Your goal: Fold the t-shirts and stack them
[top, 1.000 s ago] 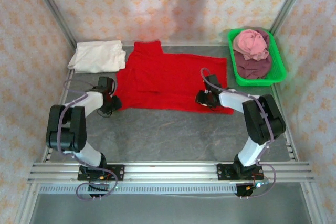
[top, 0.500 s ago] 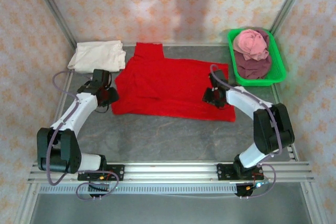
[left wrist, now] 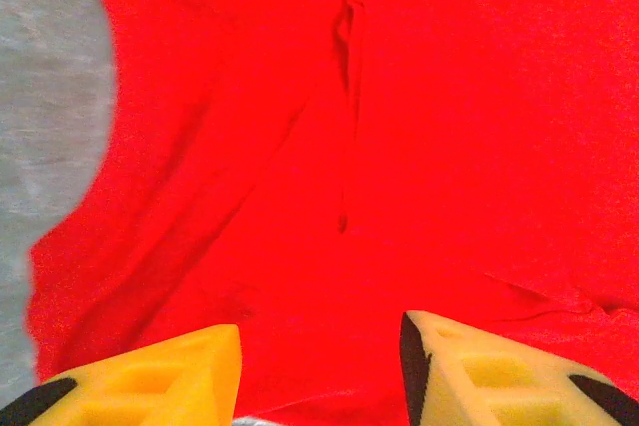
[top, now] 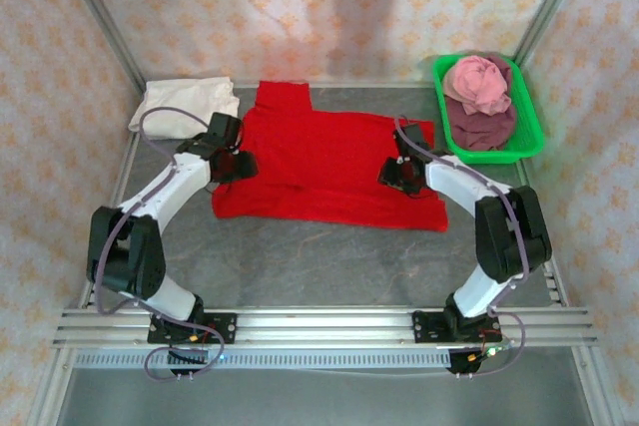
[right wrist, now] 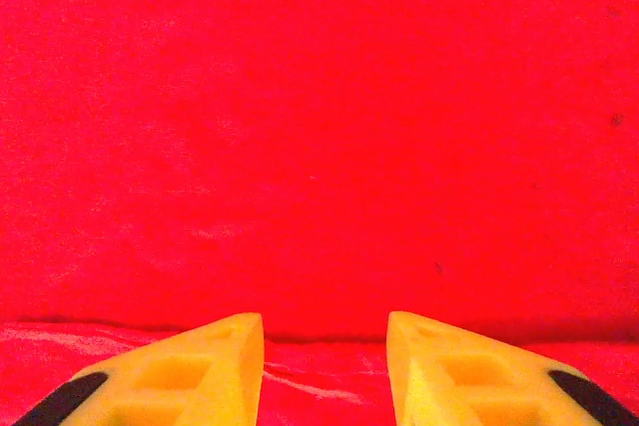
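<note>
top view: bright red cloth t-shirt (top: pixel 329 162) lies spread flat on the grey stone-look worktop (top: pixel 329 261), in the far half, roughly centred, with one narrower part reaching the far edge. cream-white cloth t-shirt (top: pixel 175 105) sits folded in the far left corner, just beside the red one. green plastic mesh tray (top: pixel 527 137) sits in the far right corner, with a bunched pink cloth t-shirt (top: pixel 477 82) on top of a dull maroon cloth t-shirt (top: pixel 481 127) inside it. left pincer (top: pixel 240 164) is over the red shirt's left edge. right pincer (top: pixel 391 175) is over its right part, a little in from the right edge. can't tell jaw gaps from up here.

left wrist view: left pincer (left wrist: pixel 319 331) has its yellow fingers spread, gap clear, nothing pinched. red t-shirt (left wrist: pixel 399 127) is under and ahead of it, with creases and one long fold line running away from the camera. bare worktop (left wrist: pixel 45 97) shows at the left, past the cloth's curved edge.

right wrist view: right pincer (right wrist: pixel 324 318) has its fingers spread, nothing between them. red t-shirt (right wrist: pixel 319 127) lies smooth ahead, with a fold edge crossing just at the fingertips.
</note>
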`<state>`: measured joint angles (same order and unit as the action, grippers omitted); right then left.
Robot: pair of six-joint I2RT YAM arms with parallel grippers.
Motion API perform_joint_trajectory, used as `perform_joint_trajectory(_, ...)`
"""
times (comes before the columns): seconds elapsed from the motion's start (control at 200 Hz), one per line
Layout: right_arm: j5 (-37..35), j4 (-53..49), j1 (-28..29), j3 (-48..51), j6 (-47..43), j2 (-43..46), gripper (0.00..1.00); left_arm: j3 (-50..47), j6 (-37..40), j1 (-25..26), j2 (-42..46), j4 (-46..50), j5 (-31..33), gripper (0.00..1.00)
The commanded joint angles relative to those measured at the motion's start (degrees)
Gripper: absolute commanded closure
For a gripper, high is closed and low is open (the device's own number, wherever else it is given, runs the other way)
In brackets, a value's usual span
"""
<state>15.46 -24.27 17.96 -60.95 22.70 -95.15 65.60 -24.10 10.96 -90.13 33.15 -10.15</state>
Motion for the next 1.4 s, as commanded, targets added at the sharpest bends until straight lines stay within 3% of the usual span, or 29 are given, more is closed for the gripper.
perform_joint_trajectory(0.0, 0.4, 3.09, 0.7, -0.04, -0.51, -1.54, 0.63, 3.81, 0.04, 1.19, -3.88, -1.92, -2.75, 0.55)
perform_joint_trajectory(0.355, 0.54, 4.66, 1.24, 0.61, -1.43, -3.97, 0.63, 10.61, -0.86, 2.14, -17.11, -2.37, -1.49, 0.6)
perform_joint_trajectory(0.711, -0.61, 4.67, 1.25, 1.43, -1.78, -3.84, 0.63, 13.59, -0.34, 2.4, -23.32, -0.01, 2.62, 0.63)
perform_joint_trajectory(0.911, -0.74, 5.01, 1.28, 1.53, -1.76, -4.21, 0.63, 13.49, -0.31, 3.16, -23.68, -0.36, 3.47, 0.78)
perform_joint_trajectory(1.106, -0.94, 4.83, 1.29, 1.62, -1.79, -3.79, 0.63, 14.17, -0.59, 3.63, -23.35, 0.12, 3.74, 0.99)
perform_joint_trajectory(1.396, -1.64, 4.85, 1.26, 2.06, -2.04, -2.98, 0.63, 17.89, -0.51, 5.29, -23.14, 2.31, 5.37, 1.0)
